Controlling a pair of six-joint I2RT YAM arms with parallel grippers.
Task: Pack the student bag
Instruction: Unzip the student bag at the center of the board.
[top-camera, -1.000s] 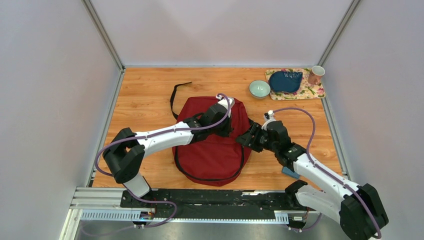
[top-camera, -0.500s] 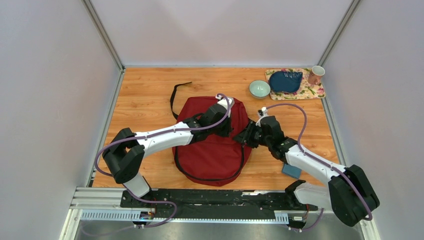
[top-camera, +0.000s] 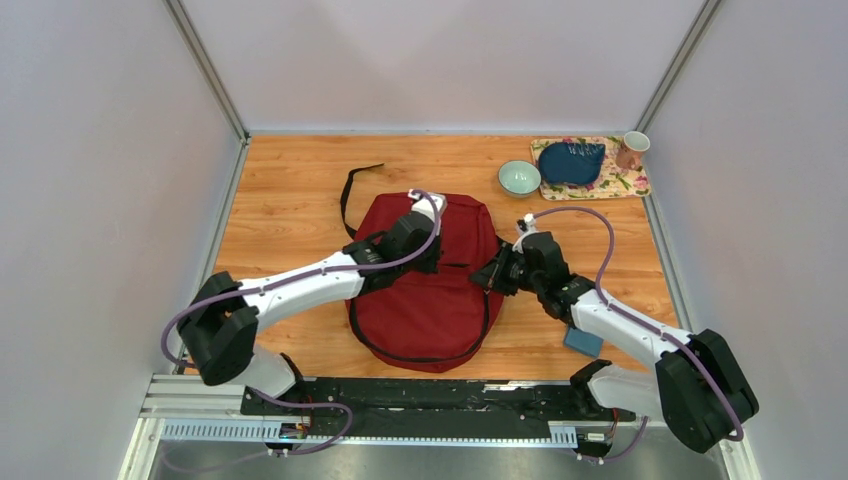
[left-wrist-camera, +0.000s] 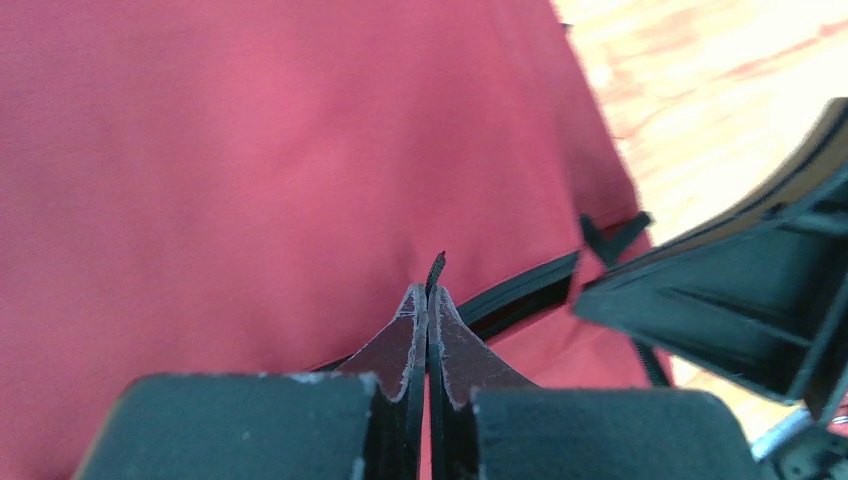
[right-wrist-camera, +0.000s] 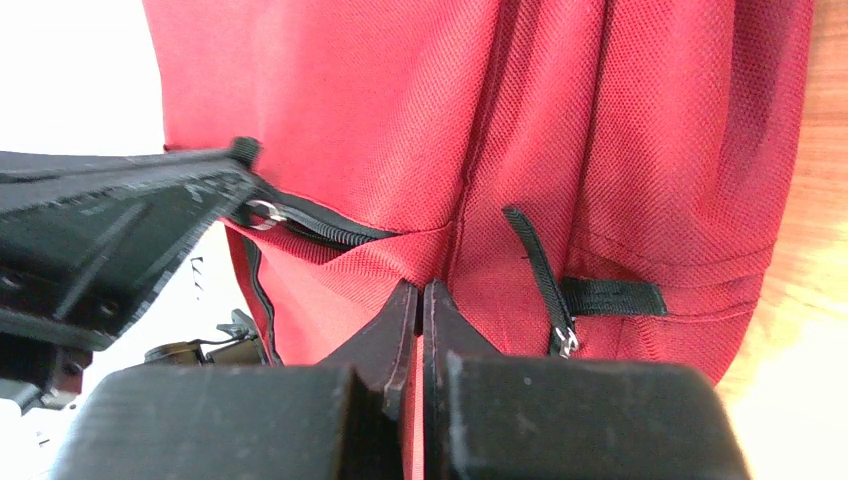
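From above, the bag (top-camera: 420, 315) lies flat on the wood table (top-camera: 290, 200), with the left gripper (top-camera: 436, 262) over its upper middle and the right gripper (top-camera: 484, 278) at its right edge. How either one grips cannot be made out from there. The left wrist view fills that in. Red bag cloth (left-wrist-camera: 250, 150) spreads beneath and beyond the left gripper (left-wrist-camera: 428, 300), whose jaws are pressed together with a thin black tab (left-wrist-camera: 436, 264) poking out between the tips, beside a black zip line (left-wrist-camera: 520, 291). The right wrist view alone shows the bag's side (right-wrist-camera: 650, 120) rising ahead of the right gripper (right-wrist-camera: 421, 296), jaws closed on a fold of red cloth. A metal zip ring (right-wrist-camera: 265, 211) lies left of that fold.
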